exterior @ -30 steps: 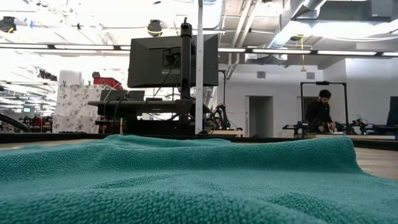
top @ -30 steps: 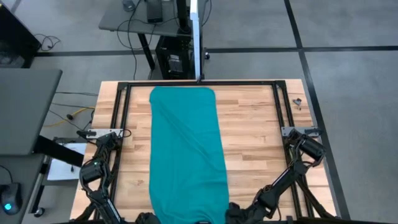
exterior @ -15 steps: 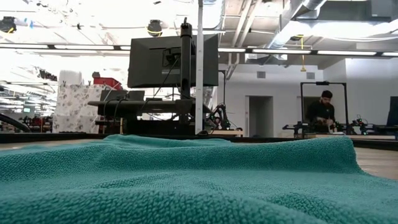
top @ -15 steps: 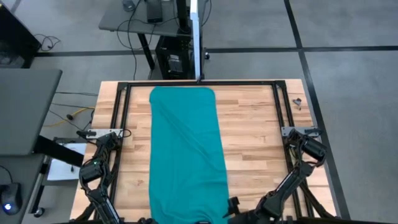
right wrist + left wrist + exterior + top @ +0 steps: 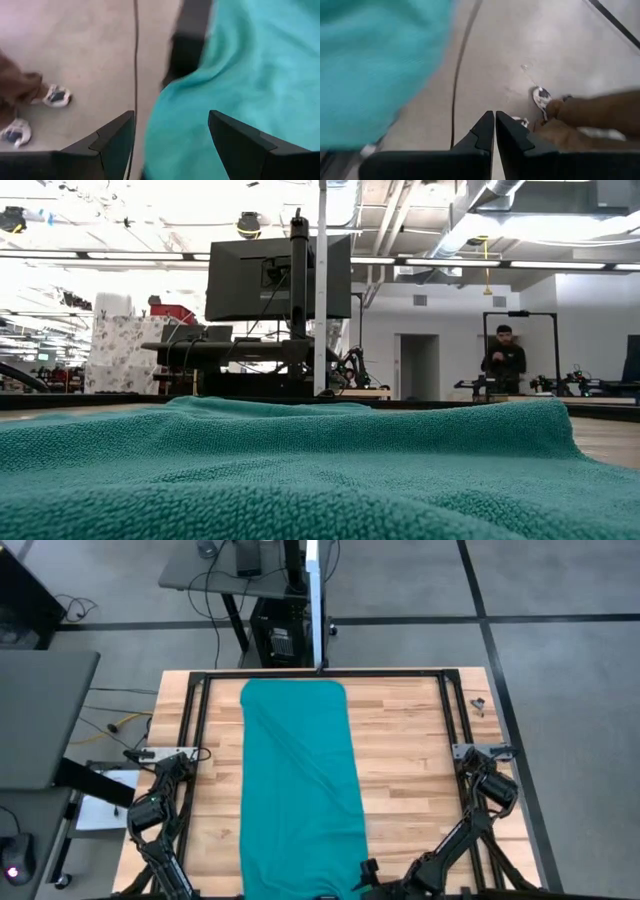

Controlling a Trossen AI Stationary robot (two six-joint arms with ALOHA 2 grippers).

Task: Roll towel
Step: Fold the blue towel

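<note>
1. The towel (image 5: 297, 785) lies flat and lengthwise down the middle of the wooden surface (image 5: 405, 755), unrolled, its near end hanging over the near edge.
2. The right pincer (image 5: 171, 135) gapes wide beside that end; the left pincer (image 5: 495, 131) is pressed closed, holding nothing.
3. Judging from this, rolling hasn't started: the next move calls for both pincers to pinch the near corners.

My two dark fingers (image 5: 112, 145) stand wide apart, holding nothing. Between and beyond them hangs the teal towel (image 5: 250, 75), draped over a dark frame bar (image 5: 187, 42). Past it is grey floor with a thin cable (image 5: 135, 55) and someone's shoes (image 5: 55, 96).
</note>
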